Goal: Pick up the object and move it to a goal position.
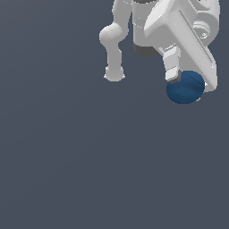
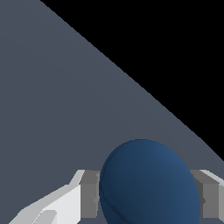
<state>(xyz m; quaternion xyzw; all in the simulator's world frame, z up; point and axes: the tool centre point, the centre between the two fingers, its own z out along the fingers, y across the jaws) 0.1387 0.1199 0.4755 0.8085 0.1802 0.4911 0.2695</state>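
One blue ball (image 2: 151, 183) is low in the wrist view, sitting between two grey pads (image 2: 89, 194) that are pressing its sides. In the exterior view, the white gripper (image 1: 187, 85) is clamping this ball (image 1: 184, 90) above the grey floor (image 1: 89, 156).

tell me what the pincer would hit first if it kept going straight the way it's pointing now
Nothing new, probably: the dark blue ball already sits between the fingers of the pincer. Beyond the ball, only the plain grey surface shows, so that would likely come first, though depth is unclear.
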